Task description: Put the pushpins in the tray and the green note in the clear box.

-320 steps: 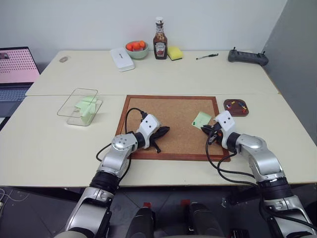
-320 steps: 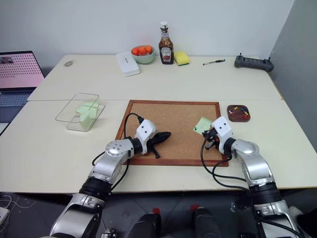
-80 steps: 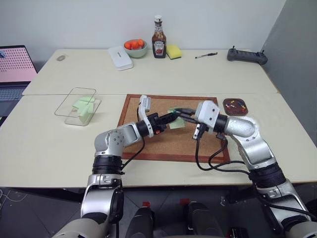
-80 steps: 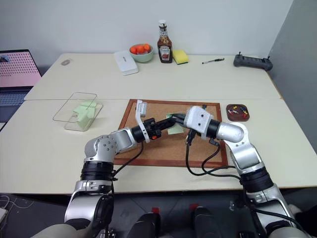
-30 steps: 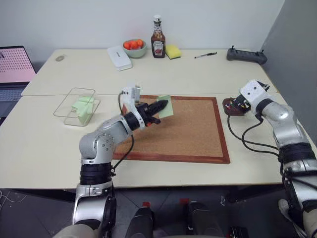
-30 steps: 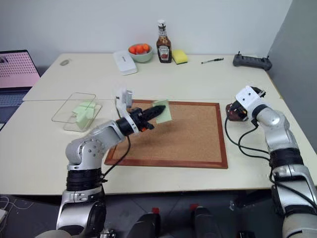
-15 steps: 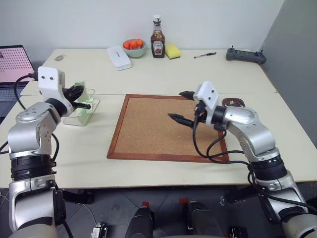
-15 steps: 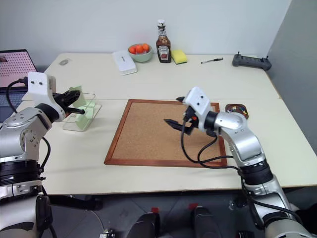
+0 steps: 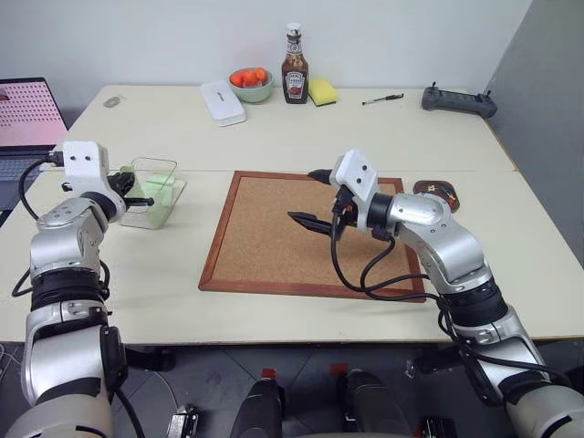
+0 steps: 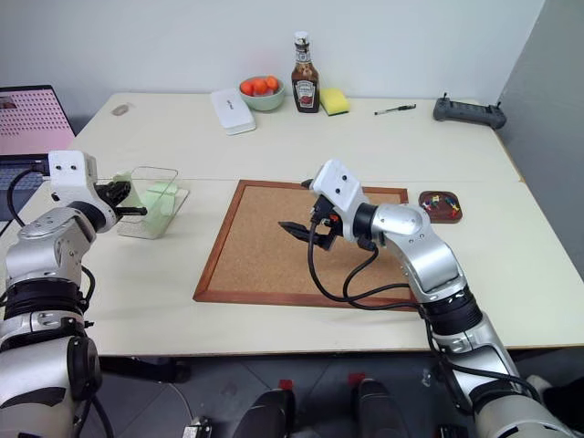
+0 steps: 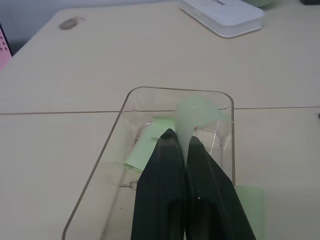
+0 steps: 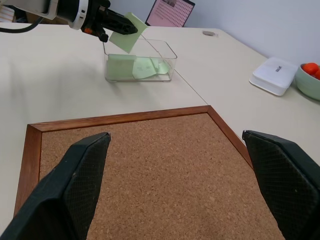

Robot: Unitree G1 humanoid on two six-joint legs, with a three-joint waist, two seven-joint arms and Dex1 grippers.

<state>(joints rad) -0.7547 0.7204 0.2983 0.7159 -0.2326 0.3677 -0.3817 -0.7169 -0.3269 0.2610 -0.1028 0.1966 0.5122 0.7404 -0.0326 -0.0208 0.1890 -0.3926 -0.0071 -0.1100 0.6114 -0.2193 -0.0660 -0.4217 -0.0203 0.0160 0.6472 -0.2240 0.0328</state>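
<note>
One green note now over clear box

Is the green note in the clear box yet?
Not yet: the left gripper holds the green note pinched above the clear box.

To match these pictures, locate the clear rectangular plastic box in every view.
Left eye view: clear rectangular plastic box at the left, left of the wood-framed corkboard.
Right eye view: box in the same spot.
Left wrist view: box under the left gripper, which pinches a pale green square paper note.
Right wrist view: box beyond the corkboard's corner.
Shared landmark: white oblong case, behind the box.
</note>
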